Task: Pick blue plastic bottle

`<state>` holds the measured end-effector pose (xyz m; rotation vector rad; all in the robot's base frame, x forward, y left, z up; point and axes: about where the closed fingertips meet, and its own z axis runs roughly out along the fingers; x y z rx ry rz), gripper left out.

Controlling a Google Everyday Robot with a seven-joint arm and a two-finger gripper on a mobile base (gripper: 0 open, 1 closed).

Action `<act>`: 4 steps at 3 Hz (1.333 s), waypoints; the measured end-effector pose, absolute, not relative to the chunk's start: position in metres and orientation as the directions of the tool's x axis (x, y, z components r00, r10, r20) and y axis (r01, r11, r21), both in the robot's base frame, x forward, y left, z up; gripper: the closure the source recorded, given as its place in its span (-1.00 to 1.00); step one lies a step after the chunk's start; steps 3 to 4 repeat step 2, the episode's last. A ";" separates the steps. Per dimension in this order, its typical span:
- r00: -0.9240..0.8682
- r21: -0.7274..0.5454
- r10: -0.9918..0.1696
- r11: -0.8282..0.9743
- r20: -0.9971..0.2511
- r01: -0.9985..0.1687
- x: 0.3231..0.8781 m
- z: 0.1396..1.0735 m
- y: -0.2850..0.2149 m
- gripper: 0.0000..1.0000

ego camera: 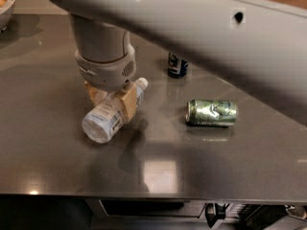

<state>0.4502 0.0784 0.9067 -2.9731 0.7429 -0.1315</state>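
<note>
The blue plastic bottle point(101, 121) is pale and translucent, with a white cap point(142, 83) and a light label. It is tilted with its base toward me. My gripper point(111, 101) comes down from the large grey arm and is shut across the bottle's middle, with tan fingers point(127, 102) on both sides. The bottle seems to hang slightly above the dark table point(48, 152), with its shadow lying below and to the right.
A dented green can point(211, 112) lies on its side to the right. A dark blue can point(177, 66) stands behind, partly under the arm. A bowl point(5, 6) sits at the far left corner. The table's front edge runs along the bottom.
</note>
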 end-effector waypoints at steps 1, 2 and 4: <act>0.883 -0.188 -0.456 -0.882 0.115 -0.431 0.453 0.965 0.083 1.00; 0.882 -0.214 -0.455 -0.880 0.122 -0.425 0.454 0.970 0.088 1.00; 0.882 -0.214 -0.455 -0.880 0.122 -0.425 0.454 0.970 0.088 1.00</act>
